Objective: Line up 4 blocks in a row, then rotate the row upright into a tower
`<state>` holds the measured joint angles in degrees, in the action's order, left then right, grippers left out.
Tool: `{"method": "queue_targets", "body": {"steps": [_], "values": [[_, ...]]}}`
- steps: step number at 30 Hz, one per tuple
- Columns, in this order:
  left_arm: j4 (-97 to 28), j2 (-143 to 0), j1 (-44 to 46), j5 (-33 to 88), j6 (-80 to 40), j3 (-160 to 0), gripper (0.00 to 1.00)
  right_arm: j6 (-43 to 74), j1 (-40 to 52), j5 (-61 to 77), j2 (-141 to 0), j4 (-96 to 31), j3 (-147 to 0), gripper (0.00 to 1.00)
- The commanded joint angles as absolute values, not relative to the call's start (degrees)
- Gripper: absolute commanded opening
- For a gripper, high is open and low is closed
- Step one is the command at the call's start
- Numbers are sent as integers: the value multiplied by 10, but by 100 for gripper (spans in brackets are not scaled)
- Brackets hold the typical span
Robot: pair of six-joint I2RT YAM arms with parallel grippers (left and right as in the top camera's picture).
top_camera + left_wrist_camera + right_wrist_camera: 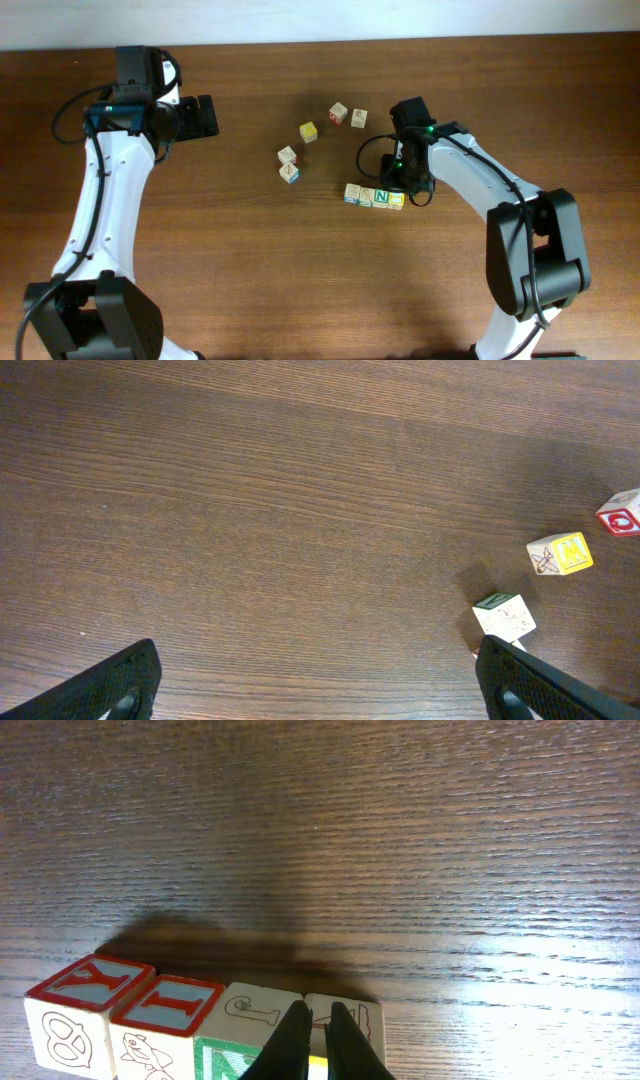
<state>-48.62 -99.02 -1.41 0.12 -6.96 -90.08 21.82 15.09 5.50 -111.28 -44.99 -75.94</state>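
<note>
Four blocks stand in a row right of centre: a blue-edged one (352,193), a pale one (367,196), the green "N" one (381,198) and a yellow-faced one (397,200). In the right wrist view they are the "Y" block (85,1010), the "I" block (165,1020), the "N" block (245,1035) and the end block (355,1015). My right gripper (310,1012) (394,186) is shut, with its tips down at the seam between the "N" block and the end block and nothing between them. My left gripper (205,115) (320,690) hangs wide open over bare wood at the far left.
Loose cubes lie behind the row: a yellow one (308,131), two with red marks (338,113) (359,118), a pale one (287,155) and a blue-cornered one (290,174). The left wrist view shows a green-topped cube (505,615) by its right finger (530,680).
</note>
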Motion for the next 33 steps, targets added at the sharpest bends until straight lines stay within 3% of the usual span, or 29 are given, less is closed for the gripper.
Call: {"method": "queue_targets", "body": {"steps": [1, 5, 9, 21, 33], "values": [[-485, -994, -13, -3, -75, -907, 99, 212, 154, 58, -1114, -454, -755, 9], [-485, -994, -13, -3, -75, -907, 99, 219, 124, 56, -1074, -464, -792, 9], [-486, -994, -13, -3, -75, -907, 99, 279, 63, 54, -1007, -557, -804, 9], [-485, -994, -13, -3, -75, -907, 99, 279, 117, 86, -1121, -510, -737, 9], [-485, -994, -13, -3, -75, -907, 99, 201, 180, 135, -1124, -389, -737, 9]]}}
